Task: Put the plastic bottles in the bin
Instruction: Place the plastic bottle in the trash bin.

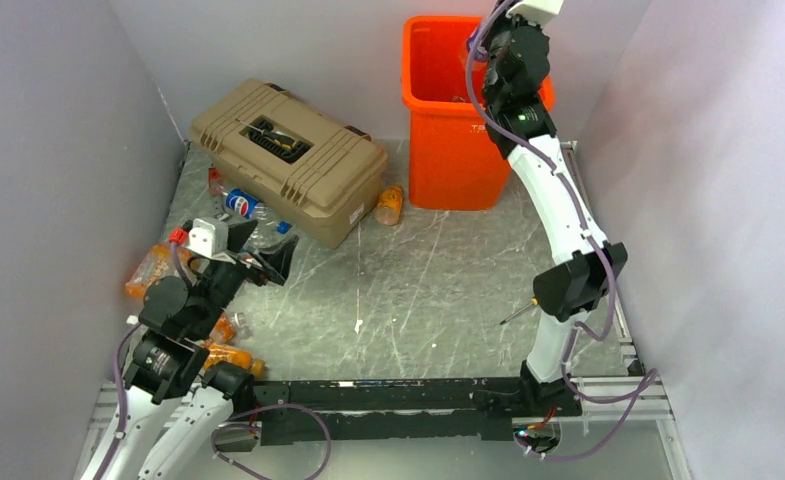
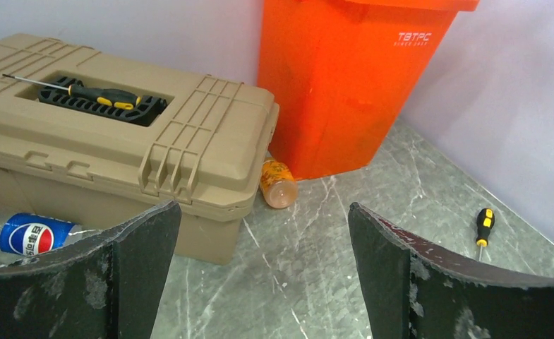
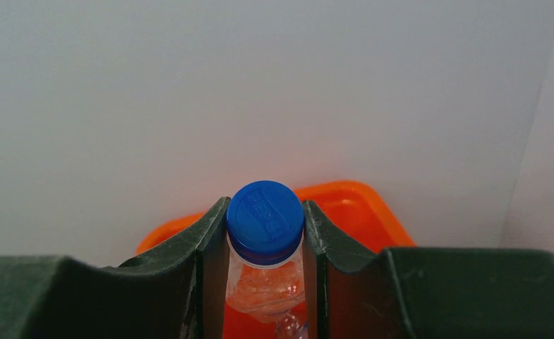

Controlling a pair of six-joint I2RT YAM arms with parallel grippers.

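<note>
— What has your right side got?

— My right gripper (image 3: 265, 226) is pinched narrow on a clear bottle (image 3: 263, 282), just under its blue cap (image 3: 265, 212). I'm holding it over the open mouth of the bin (image 1: 448, 150), which stands at one o'clock on the table (image 1: 418, 290), against the back wall.

— And the left?

— My left gripper (image 2: 263, 219) is spread wide with nothing in it, well above the table at nine o'clock. A Pepsi bottle (image 2: 34, 236) lies at its ten o'clock, against the tan toolbox (image 1: 288, 160). A small orange bottle (image 2: 277, 185) lies at twelve o'clock, in the gap between toolbox and bin. An orange-labelled bottle (image 1: 148, 270) lies beside my left arm.
</note>
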